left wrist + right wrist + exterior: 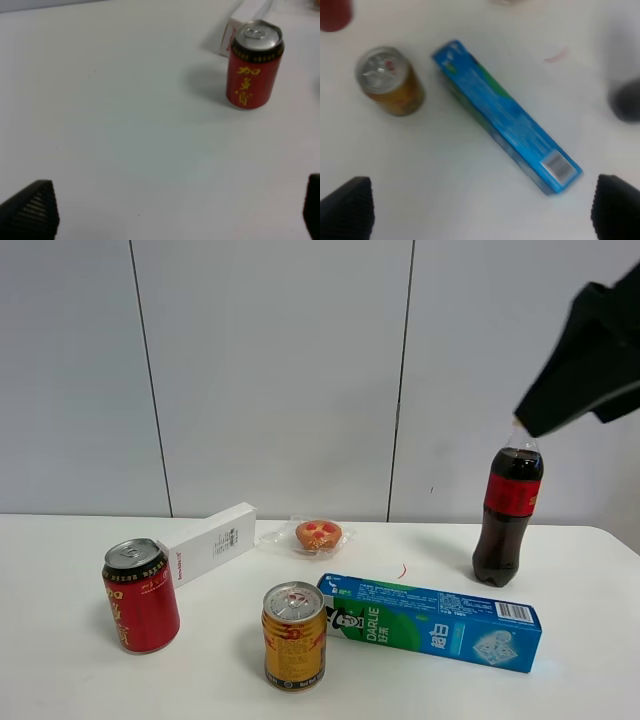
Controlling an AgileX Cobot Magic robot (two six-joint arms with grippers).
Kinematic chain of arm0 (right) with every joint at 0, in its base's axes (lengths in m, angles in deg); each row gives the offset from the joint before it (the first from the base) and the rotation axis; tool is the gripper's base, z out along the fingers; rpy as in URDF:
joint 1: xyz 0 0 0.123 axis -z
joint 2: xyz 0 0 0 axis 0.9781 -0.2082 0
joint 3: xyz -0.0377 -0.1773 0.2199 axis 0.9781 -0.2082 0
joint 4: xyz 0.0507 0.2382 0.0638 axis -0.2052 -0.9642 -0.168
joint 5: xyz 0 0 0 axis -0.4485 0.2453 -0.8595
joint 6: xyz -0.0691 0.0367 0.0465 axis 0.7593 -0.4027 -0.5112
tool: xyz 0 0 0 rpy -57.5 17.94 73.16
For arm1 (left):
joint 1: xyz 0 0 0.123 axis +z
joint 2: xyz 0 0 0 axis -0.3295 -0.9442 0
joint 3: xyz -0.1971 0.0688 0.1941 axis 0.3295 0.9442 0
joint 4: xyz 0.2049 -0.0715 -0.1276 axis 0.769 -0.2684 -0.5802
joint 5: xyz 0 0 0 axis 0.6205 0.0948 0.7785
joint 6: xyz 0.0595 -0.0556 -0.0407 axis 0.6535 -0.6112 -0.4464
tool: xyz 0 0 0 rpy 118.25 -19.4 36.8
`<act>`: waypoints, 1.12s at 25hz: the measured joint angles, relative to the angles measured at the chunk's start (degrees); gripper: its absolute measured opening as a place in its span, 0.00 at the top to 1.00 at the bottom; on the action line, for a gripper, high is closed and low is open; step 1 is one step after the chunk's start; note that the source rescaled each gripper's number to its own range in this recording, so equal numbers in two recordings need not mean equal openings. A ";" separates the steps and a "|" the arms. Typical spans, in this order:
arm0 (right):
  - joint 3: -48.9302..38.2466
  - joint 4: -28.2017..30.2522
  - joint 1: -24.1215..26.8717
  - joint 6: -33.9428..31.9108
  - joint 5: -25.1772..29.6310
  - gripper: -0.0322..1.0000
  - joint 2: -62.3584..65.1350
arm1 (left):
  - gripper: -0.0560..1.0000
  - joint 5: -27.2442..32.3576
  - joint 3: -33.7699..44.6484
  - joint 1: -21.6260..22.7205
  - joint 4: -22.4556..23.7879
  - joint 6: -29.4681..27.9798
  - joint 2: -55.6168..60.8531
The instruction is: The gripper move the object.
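The red can [140, 595] with a silver top and gold lettering stands upright at the left of the table. In the left wrist view the red can [254, 65] is well ahead of my left gripper [172, 215], which is open, empty and apart from it. My right gripper [482, 210] is open and empty, high above the table at the right. A corner of the red can [335, 12] shows in the right wrist view. A black part of the right arm [590, 350] shows at the top right of the exterior view.
A gold-and-red can [294, 637] stands front centre beside the blue toothpaste box [430, 622]. A cola bottle [508, 515] stands at the right. A white box [210, 542] lies just behind the red can, and a wrapped pastry [318, 534] lies at the back.
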 joint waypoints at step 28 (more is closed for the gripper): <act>-25.73 10.80 21.62 -16.98 10.48 0.24 55.29 | 0.00 0.00 0.00 0.00 0.00 0.00 0.00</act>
